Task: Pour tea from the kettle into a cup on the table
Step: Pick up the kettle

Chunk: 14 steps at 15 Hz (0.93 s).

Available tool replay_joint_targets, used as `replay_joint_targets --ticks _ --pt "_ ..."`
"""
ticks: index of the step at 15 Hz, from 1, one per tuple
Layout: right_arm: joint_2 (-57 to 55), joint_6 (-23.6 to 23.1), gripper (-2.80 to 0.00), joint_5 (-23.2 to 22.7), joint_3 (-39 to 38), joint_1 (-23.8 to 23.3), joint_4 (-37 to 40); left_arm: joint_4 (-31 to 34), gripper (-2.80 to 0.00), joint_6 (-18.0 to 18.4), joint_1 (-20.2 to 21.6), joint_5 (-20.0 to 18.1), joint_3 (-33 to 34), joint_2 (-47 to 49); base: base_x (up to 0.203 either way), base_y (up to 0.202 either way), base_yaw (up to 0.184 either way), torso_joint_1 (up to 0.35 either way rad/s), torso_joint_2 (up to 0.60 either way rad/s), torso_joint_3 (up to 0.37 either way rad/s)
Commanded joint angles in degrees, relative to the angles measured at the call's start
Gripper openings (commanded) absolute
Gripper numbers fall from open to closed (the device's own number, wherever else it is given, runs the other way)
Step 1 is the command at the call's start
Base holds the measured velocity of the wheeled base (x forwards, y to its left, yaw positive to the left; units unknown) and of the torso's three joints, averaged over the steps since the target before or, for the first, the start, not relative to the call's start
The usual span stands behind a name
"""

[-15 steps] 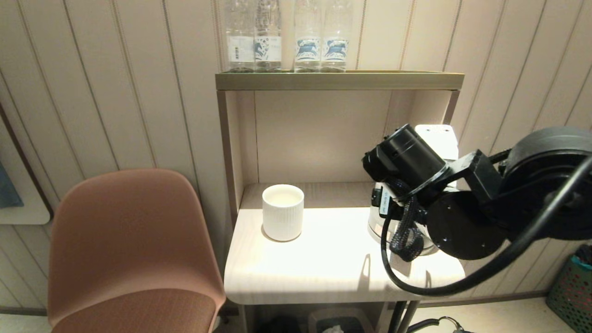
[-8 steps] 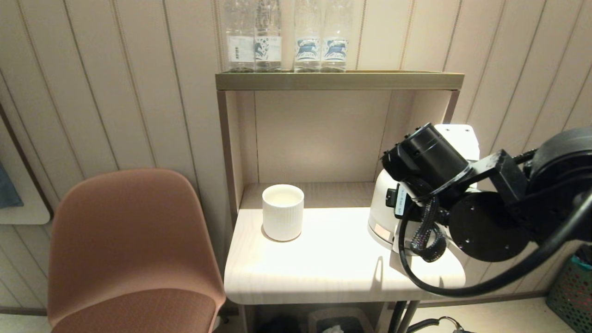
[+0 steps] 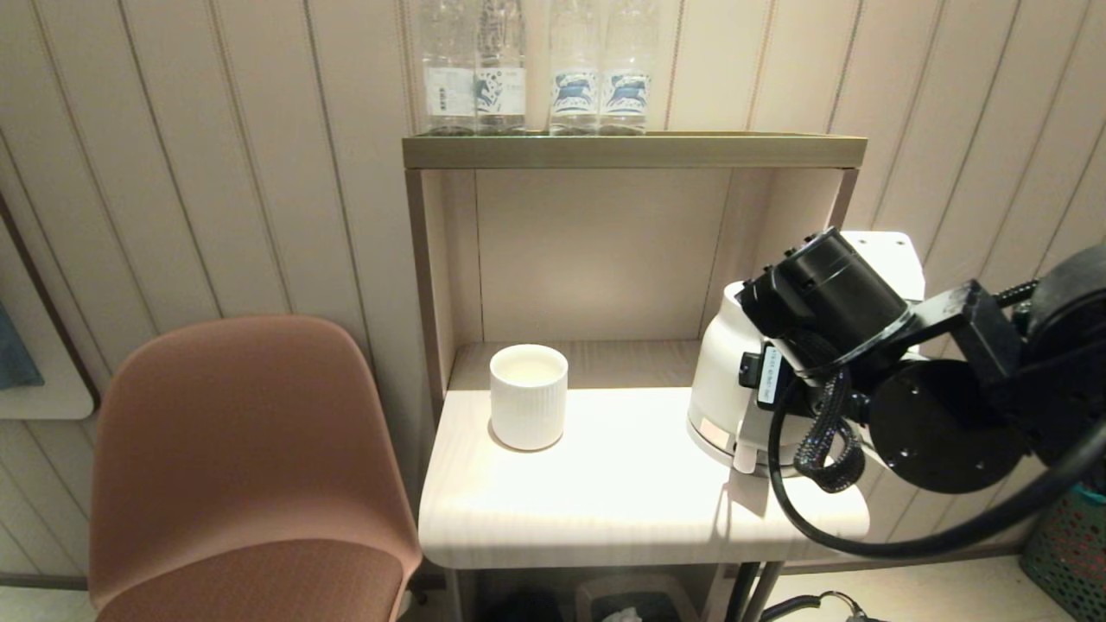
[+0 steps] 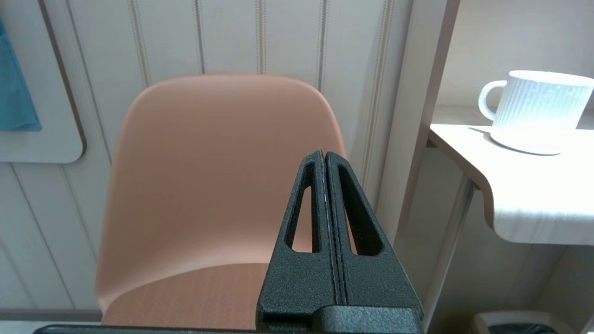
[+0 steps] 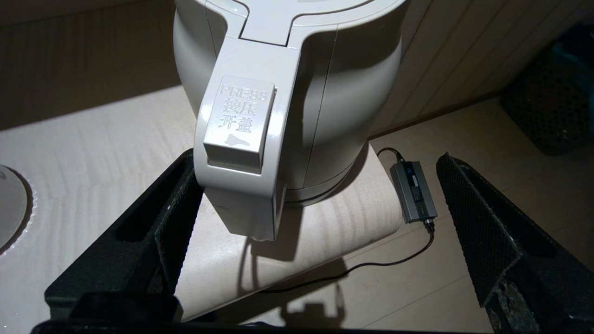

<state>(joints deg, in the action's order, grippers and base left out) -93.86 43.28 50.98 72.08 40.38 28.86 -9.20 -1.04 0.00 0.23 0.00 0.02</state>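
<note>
Pinkish-brown chair (image 3: 251,466), moulded shell with textured seat, standing left of the shelf frame. Four clear plastic bottles (image 3: 536,69) with blue-and-white labels, upright in a row on the brass-coloured shelf top (image 3: 631,149); pale vertically grooved wall panelling (image 3: 216,155) behind. Floor level: dark green mesh basket (image 3: 1071,544) at far right, small bin (image 3: 626,605) beneath, grey power adapter (image 5: 413,191) with black cable on the floor; a white-framed panel with a teal part (image 4: 28,93) on the wall beyond the chair.
</note>
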Motion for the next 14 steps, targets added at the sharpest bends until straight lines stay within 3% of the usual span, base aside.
replay_joint_targets --ticks 1,14 --pt "0.7 0.2 0.00 0.3 -0.1 -0.1 0.1 -0.1 -2.80 0.0 0.0 0.0 0.0 0.0 0.000 0.000 0.000 0.000 0.00 0.000" --pt "3.9 -0.2 0.00 0.3 -3.0 -2.2 0.0 0.0 -2.80 0.0 0.0 0.0 0.0 0.0 0.000 0.000 0.000 0.000 0.00 0.000"
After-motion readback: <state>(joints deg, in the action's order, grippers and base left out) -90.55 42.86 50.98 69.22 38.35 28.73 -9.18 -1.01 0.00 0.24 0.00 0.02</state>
